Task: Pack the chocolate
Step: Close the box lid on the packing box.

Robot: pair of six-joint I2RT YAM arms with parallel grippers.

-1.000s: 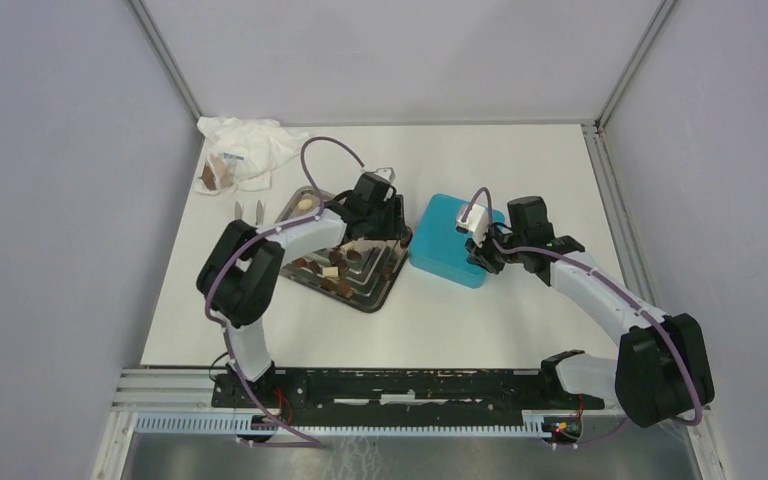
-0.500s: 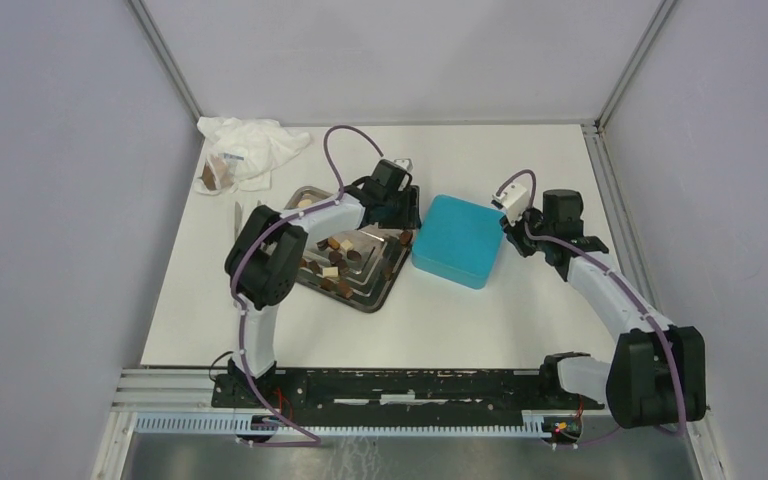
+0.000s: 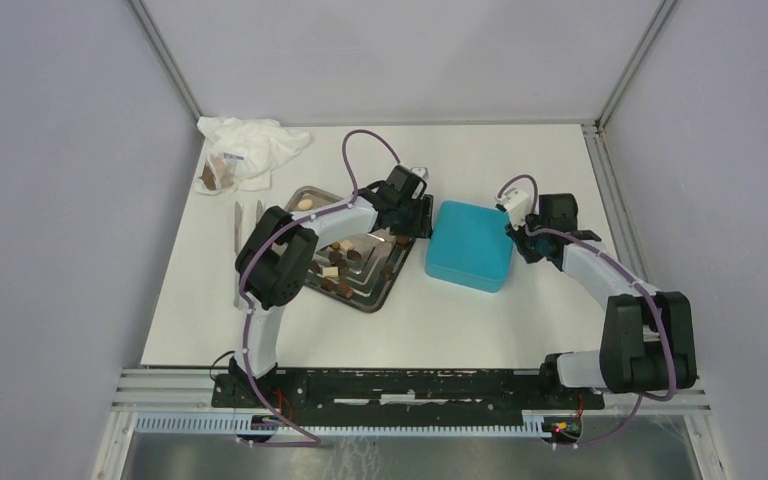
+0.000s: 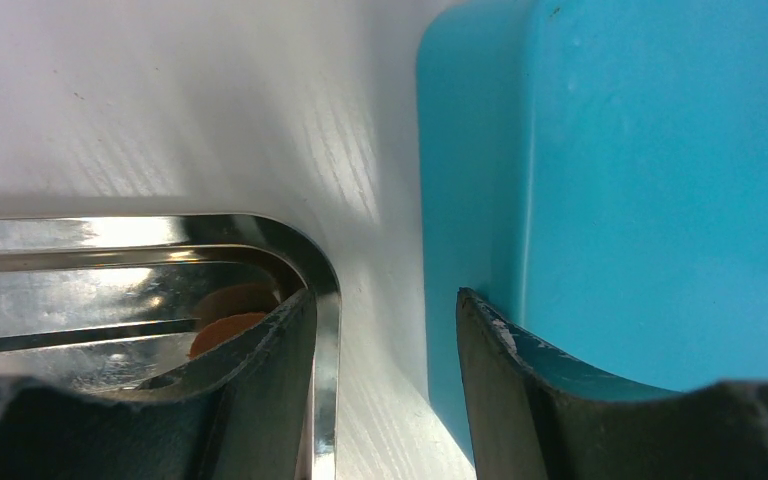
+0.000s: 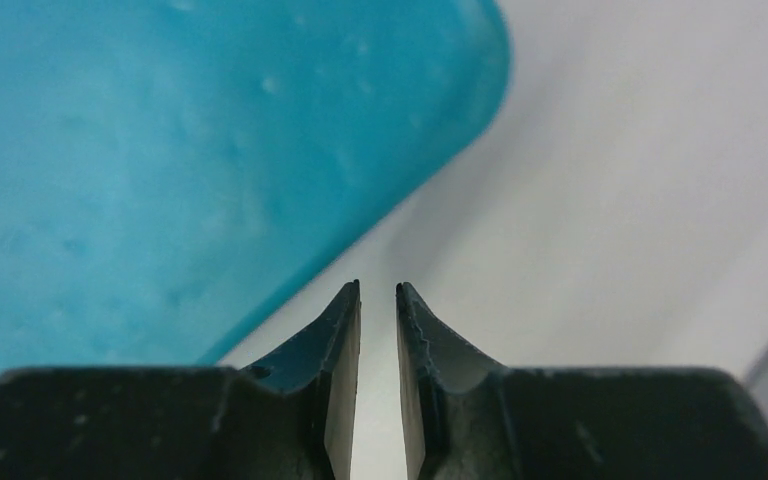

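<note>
Far left, back corner: a white plastic bag (image 3: 255, 145) is lying crumpled on the tabletop (image 3: 460, 330) with a brown lump (image 3: 212, 176) at its near edge, well apart from the work and apparently set aside. Two thin metal pieces (image 3: 247, 212) are lying just beside the steel tray (image 3: 364, 303); they are too small to identify. The chocolate (image 3: 332, 268) is sitting loose in the tray as scattered dark, light-brown and pale pieces, none packed yet. The left end effector (image 3: 415, 220) is hanging low over the narrow strip of tabletop between the tray's right corner and the teal box (image 3: 470, 247). Its jaws are standing apart and gripping nothing; one finger (image 4: 260, 380) is overlapping the tray rim and the other (image 4: 520, 400) the box's edge. It is likely bracing or nudging the box rather than reaching for a piece. The box is sitting just right of the tray with its lid on, so the lid probably needs to come off before any piece can go in. The right end effector (image 3: 522, 243) is moving at the box's right side, open only a slit and empty. The two arms are flanking the box, which suggests they are working on it together.
</note>
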